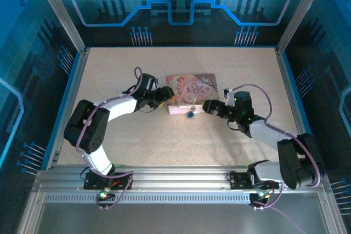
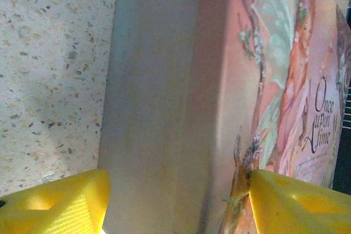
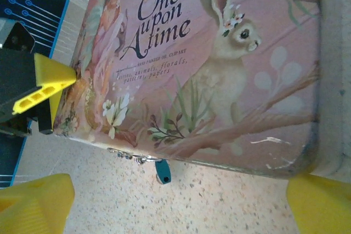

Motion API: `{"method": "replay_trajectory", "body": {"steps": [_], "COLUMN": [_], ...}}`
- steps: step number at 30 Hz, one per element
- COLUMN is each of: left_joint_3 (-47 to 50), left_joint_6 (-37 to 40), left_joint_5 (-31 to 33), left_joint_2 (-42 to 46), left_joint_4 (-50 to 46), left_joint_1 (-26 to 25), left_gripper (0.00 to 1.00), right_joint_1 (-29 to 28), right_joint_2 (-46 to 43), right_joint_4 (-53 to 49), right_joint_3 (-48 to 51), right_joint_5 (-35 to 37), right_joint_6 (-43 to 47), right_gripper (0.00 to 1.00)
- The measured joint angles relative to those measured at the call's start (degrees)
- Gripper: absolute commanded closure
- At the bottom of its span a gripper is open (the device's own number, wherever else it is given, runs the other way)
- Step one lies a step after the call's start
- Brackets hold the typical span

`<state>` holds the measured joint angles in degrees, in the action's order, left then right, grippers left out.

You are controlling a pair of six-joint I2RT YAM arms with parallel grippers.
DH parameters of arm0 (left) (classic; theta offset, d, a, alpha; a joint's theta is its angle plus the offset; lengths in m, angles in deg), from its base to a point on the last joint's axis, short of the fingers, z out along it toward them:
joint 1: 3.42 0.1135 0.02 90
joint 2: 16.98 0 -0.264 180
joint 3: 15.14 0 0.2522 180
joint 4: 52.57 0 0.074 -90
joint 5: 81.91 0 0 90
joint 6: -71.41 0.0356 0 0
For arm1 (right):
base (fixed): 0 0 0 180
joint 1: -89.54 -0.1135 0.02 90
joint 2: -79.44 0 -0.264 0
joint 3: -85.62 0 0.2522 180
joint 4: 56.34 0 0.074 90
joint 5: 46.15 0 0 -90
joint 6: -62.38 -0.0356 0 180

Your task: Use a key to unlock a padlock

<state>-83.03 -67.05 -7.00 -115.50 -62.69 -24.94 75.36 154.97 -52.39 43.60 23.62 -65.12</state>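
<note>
The flat pink picture tin (image 1: pixel 192 92) lies mid-table. The tiny teal padlock (image 3: pixel 163 171) hangs from the metal hasp (image 3: pixel 127 154) on the tin's front edge, and shows as a dark speck (image 1: pixel 190 114) from above. My right gripper (image 3: pixel 175 212) is open wide just short of the tin's right end, the padlock ahead of its gap, nothing between the fingers. My left gripper (image 2: pixel 178 212) is open, its yellow fingers (image 2: pixel 55 204) straddling the tin's left end (image 2: pixel 164 108); whether they touch it is unclear. The key is out of view.
The speckled tabletop (image 1: pixel 164 141) is walled by blue panels and metal posts (image 1: pixel 60 15). The left arm (image 1: pixel 109 110) curves in from the left, the right arm (image 1: pixel 263 127) from the right. An aluminium rail (image 1: pixel 181 176) runs along the near edge.
</note>
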Motion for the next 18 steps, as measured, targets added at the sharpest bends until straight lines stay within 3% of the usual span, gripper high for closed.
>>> {"method": "replay_trajectory", "body": {"steps": [9, 18], "left_joint_3": [6.03, 10.71], "left_joint_6": [-0.70, -1.03], "left_joint_5": [0.68, 3.34], "left_joint_2": [4.26, 10.49], "left_joint_4": [3.13, 2.73], "left_joint_1": [-1.03, -1.90], "left_gripper": [0.33, 0.28], "right_joint_1": [0.11, 1.60], "right_joint_2": [8.96, 8.02], "right_joint_4": [8.41, 12.50], "right_joint_3": [-3.89, -2.40], "right_joint_5": [-1.95, -4.59], "right_joint_6": [1.29, 2.89], "right_gripper": [0.00, 0.02]}}
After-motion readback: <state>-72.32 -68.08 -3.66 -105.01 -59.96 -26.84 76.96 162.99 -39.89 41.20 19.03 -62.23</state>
